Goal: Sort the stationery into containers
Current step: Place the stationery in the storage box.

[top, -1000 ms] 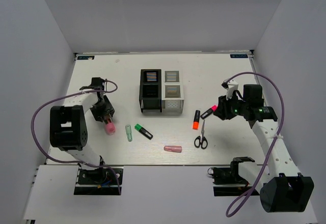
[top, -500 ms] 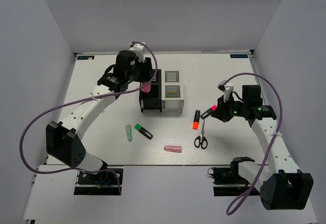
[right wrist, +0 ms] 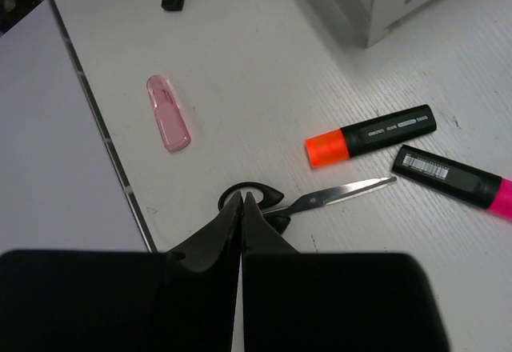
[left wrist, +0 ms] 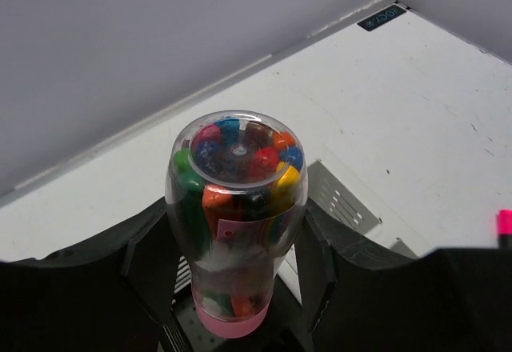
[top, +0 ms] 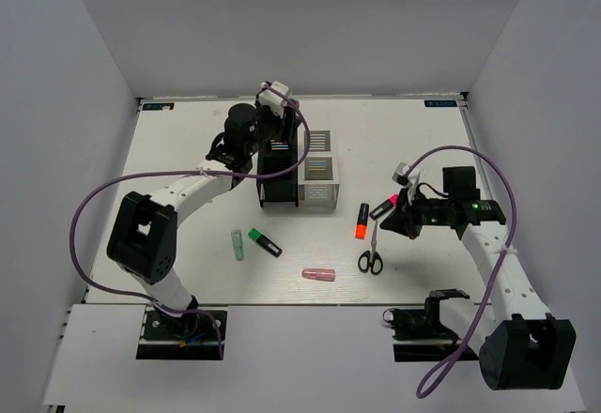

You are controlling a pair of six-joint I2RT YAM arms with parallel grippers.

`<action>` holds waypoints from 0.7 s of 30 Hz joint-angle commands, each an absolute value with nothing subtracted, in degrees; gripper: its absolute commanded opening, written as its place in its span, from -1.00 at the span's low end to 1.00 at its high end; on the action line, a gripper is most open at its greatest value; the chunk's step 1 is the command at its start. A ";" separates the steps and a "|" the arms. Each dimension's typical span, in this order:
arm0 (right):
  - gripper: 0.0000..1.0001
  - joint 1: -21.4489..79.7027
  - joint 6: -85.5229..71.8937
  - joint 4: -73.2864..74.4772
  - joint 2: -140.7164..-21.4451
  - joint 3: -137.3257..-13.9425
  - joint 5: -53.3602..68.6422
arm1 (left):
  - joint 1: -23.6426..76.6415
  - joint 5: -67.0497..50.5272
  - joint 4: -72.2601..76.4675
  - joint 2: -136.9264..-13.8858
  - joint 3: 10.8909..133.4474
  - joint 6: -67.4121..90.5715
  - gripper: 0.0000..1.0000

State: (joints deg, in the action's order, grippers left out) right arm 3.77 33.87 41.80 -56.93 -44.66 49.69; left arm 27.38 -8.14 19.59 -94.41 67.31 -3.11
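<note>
Top view: the left claw (top: 278, 130) is held above the black mesh organiser (top: 279, 203), which stands touching the white mesh organiser (top: 318, 197) in the middle of the worktop (top: 394, 141). This position is judged to suit a drop into a black compartment. A pale green tube (top: 237, 244), a green highlighter (top: 265, 242) just beside it, and a pink tube (top: 318, 274) are left loose nearer the front edge. The right claw (top: 392, 221) is held well above the worktop near the scissors (top: 371, 255), beside an orange highlighter (top: 362, 221) and a pink highlighter (top: 383, 207).

Left wrist view: a clear tube (left wrist: 236, 224), pink at its base and packed with coloured pieces, is gripped upright between the fingers (left wrist: 152, 264). The jaws are kept moderately apart by its girth. Mesh is seen beneath it.

Right wrist view: the right claw's fingers are pressed together with nothing between them, and their tips are over the scissors' black handles. They are not touching the scissors. Nothing can be taken by a closed claw, so reopening is judged necessary before any grasp.
</note>
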 commanded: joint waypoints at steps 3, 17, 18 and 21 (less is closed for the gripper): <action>-1.00 3.60 40.96 40.27 -52.13 -41.84 54.76 | 27.33 -8.35 28.65 -96.15 70.05 -7.03 -0.99; -1.00 3.34 40.34 40.08 -51.77 -41.22 53.44 | 24.96 -5.62 31.03 -98.00 65.31 -5.63 -0.99; -1.00 3.43 40.34 39.73 -51.77 -41.22 53.44 | 24.70 -5.54 31.20 -98.26 64.87 -5.54 -0.99; -1.00 3.43 40.25 39.55 -51.86 -41.22 53.35 | 24.52 -5.54 31.11 -98.26 63.99 -4.48 -0.99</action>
